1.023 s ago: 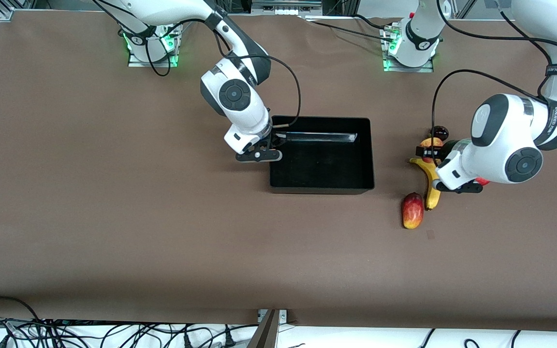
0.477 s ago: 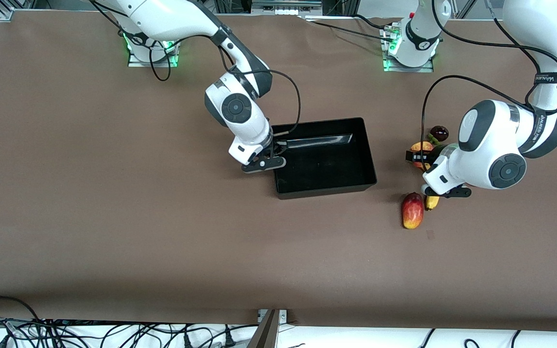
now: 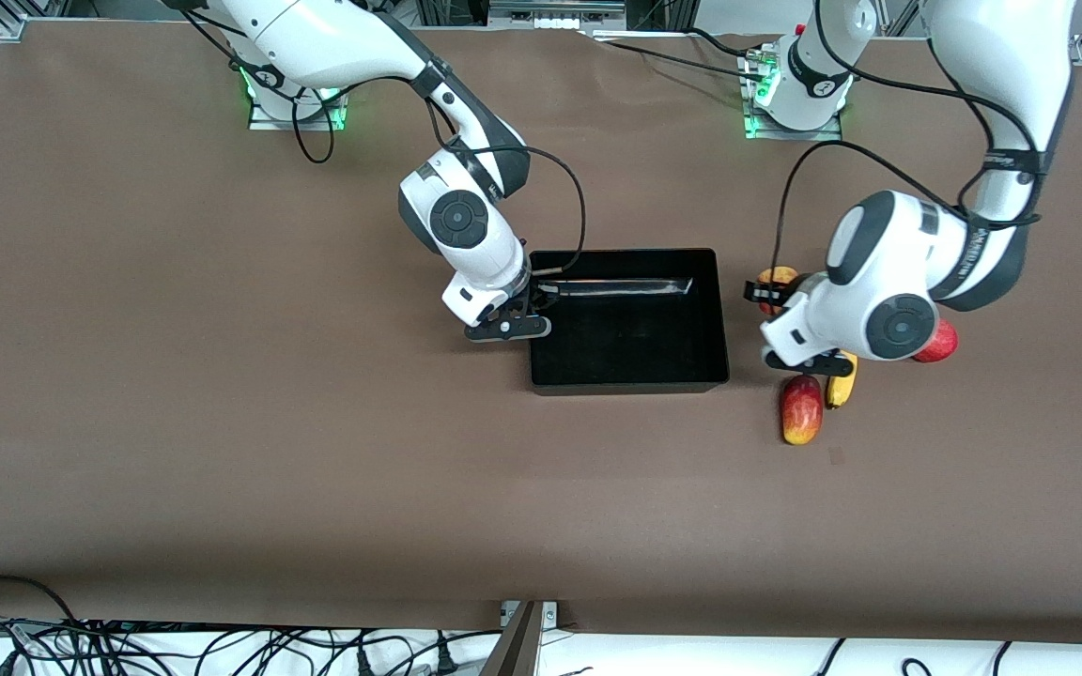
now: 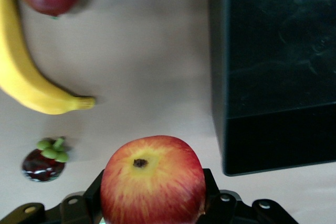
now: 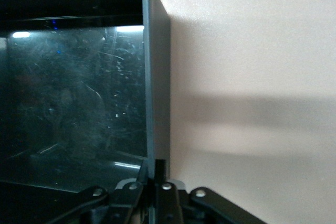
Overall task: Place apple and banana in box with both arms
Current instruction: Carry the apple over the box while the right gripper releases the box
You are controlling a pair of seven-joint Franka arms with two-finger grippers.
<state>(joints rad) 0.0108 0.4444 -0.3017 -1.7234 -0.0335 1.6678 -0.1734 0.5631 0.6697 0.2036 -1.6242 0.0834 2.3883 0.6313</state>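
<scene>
Left tool (image 4: 152, 211) clamps the apple (image 4: 152, 181) above the tabletop beside the box (image 3: 628, 319). Right tool (image 5: 156, 182) pinches the box wall. Risk: apple clips the rim. Banana (image 3: 842, 385) not boxed.

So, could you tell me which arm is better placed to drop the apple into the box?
The left: its hand is shut on the apple, right beside the box. The right hand is pinching the box wall.
</scene>
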